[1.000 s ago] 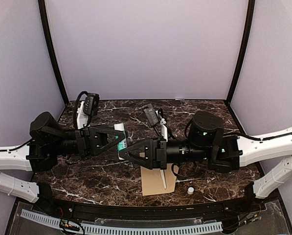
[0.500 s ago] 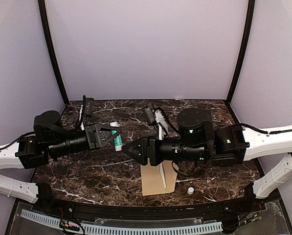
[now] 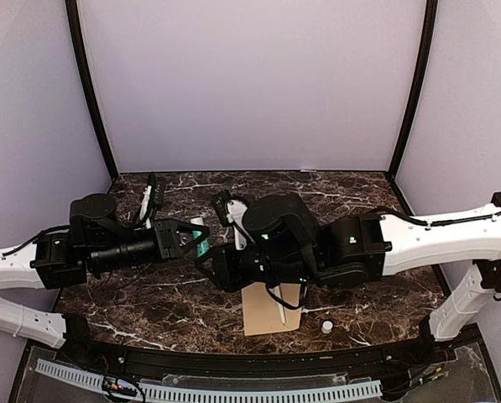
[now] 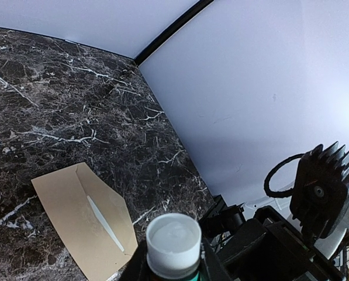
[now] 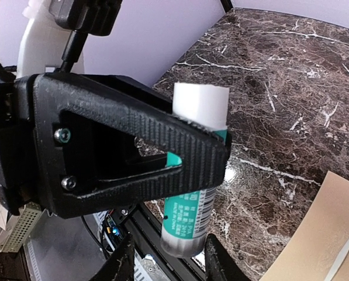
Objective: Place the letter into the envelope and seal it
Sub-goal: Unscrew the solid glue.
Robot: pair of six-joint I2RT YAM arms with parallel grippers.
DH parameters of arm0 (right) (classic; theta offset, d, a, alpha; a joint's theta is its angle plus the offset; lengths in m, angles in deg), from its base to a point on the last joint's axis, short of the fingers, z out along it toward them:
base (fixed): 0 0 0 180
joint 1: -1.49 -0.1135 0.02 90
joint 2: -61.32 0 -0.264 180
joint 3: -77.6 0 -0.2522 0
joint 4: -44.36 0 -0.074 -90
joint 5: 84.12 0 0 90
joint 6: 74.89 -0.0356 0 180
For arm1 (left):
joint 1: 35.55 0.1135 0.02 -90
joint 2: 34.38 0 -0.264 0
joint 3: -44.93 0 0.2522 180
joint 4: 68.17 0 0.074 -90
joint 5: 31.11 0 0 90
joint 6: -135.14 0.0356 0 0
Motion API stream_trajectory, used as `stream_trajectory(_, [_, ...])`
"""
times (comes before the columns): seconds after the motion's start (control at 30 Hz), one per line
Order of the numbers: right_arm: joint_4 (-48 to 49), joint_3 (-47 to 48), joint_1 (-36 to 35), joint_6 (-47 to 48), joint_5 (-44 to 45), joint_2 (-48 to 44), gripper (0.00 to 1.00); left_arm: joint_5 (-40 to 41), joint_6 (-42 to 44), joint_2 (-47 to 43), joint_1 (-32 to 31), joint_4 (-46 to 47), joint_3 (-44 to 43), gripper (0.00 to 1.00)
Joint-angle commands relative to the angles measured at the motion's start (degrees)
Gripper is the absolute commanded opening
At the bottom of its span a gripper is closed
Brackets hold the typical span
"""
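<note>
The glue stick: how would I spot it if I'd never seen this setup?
Find the dark marble table, then follow the left arm to its claw near the table's middle. The glue stick is clamped in that claw, off the tabletop: a tube with a green label and a white end, unlike the flat brown envelope and the small white round piece lying on the marble.

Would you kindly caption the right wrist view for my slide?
Left gripper clamps a glue stick above the table, envelope nearby.
</note>
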Motion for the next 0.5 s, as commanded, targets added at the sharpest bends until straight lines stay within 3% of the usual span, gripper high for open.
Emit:
stream_trajectory(0.0, [-4.09,4.3,-0.81,-0.01,3.57,1.91,0.39,-0.03,-0.47,-0.76,0.36,0.36,-1.21,0.0])
stream_trajectory(0.3, [-5.49,6.73,-0.9,0.02,4.77,4.14,0.42,-0.44,-0.41,-0.39,0.31,0.91,-1.23,0.0])
stream_trajectory(0.47, [-5.44,7.14,-0.86,0.15,5.03,5.07,0.38,-0.74,-0.33,-0.1,0.31,1.21,-1.3,0.0])
